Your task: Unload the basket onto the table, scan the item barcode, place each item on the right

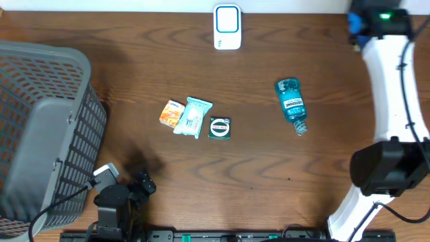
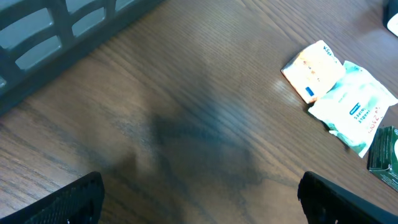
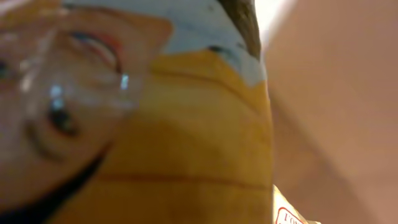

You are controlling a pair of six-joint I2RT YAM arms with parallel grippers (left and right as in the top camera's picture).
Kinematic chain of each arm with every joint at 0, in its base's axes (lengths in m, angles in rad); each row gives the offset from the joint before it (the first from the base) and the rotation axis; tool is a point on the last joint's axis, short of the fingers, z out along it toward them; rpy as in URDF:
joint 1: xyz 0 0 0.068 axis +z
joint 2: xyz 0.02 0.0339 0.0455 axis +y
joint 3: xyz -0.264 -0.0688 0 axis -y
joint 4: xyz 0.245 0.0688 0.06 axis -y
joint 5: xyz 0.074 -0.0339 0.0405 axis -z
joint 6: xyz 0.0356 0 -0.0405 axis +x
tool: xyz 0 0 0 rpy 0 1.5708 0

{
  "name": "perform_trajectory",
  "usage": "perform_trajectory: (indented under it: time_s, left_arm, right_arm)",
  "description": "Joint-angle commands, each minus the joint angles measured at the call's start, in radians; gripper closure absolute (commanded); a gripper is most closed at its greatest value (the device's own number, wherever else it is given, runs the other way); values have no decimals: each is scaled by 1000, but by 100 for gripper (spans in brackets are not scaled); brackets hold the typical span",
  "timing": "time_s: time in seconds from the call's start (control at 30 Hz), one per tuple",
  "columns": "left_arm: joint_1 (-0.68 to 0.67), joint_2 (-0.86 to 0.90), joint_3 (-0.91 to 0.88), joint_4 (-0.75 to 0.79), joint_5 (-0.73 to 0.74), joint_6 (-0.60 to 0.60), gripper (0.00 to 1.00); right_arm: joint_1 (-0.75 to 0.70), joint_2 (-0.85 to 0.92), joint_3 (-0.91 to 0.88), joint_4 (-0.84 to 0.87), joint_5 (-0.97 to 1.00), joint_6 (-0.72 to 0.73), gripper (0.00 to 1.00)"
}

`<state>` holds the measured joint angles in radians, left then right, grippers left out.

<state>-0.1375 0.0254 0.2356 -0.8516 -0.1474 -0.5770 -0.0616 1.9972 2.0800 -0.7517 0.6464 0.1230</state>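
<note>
Teal-filled mouthwash btl [image 1: 290,101] lies flat (grey basket [image 1: 84,144] far L).

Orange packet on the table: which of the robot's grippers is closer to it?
Left. The left gripper sits open at the near edge, the orange packet ahead to its right. The right arm stretches to the far right corner, its gripper at the edge of the overhead view.

The tabletop carries one grey basket [image 1: 40,134], one white scanner [image 1: 227,27], one blue bottle [image 1: 291,102], one orange packet [image 1: 171,113], one pale green packet [image 1: 193,117] and one dark green box [image 1: 220,128].
</note>
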Motion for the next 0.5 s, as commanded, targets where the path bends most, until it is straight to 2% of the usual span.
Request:
perform_trajectory:
  time_s: [0.0, 0.13, 0.3, 0.47]
  left_arm:
    - [3, -2, -4, -63, -29, 2, 2]
    - [3, -2, -4, -63, -29, 2, 2]
    - [3, -2, -4, -63, -29, 3, 2]
    - [3, -2, -4, -63, -29, 2, 2]
  right_arm:
    - [-130, 79, -16, -7, 137, -21, 99]
    - [-270, 157, -16, -14, 136, -55, 99]
    - [-448, 260, -16, -76, 127, -214, 99]
    - [-586, 279, -16, -121, -80, -214, 96]
